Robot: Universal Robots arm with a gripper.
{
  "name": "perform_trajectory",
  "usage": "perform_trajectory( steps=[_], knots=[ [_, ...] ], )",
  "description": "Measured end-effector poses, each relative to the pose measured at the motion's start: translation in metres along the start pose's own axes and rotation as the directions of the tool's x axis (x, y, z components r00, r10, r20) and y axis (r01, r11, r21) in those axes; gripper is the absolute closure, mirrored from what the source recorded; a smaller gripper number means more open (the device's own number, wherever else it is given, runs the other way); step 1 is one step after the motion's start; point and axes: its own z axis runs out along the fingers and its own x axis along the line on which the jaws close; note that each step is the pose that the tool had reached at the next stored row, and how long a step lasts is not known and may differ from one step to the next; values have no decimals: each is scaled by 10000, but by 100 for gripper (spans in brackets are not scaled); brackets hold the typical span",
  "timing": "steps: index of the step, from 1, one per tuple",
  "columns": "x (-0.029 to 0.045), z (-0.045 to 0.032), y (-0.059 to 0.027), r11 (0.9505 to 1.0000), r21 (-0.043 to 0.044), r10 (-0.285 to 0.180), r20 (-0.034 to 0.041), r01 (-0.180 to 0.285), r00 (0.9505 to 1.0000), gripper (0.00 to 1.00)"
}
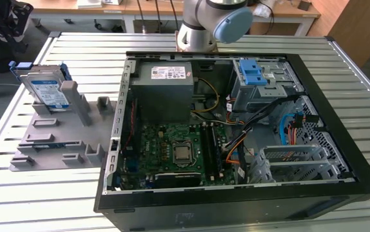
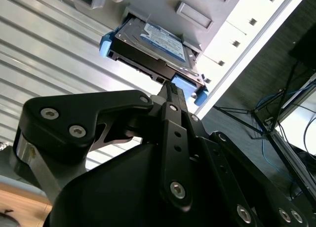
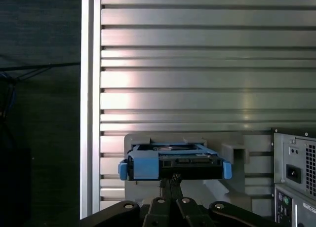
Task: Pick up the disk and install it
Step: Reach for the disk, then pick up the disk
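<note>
The disk (image 1: 48,90), a silver drive with a blue-and-white label in a blue carrier frame, stands on edge in a slot of the grey fixture (image 1: 56,145) at the exterior view's left. Both wrist views show the disk (image 2: 159,43) (image 3: 173,161) just beyond the fingertips of my gripper (image 3: 171,179) (image 2: 171,90). The black fingers meet at a point with nothing between them, and they stand apart from the disk.
An open computer case (image 1: 359,179) lies on the slatted metal table (image 1: 36,193), with a green motherboard (image 1: 175,147), a grey power supply box (image 1: 165,89) and a drive cage with a blue latch (image 1: 252,72). The arm's base (image 1: 204,24) stands behind the case.
</note>
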Motion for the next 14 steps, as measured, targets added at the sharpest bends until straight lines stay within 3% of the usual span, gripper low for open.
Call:
perform_trajectory(
  steps=[6, 14],
  knots=[
    [82, 4, 4, 10000, 0, 0, -1, 0, 10000, 89],
    [86, 4, 5, 10000, -1, 0, 0, 0, 10000, 89]
  ],
)
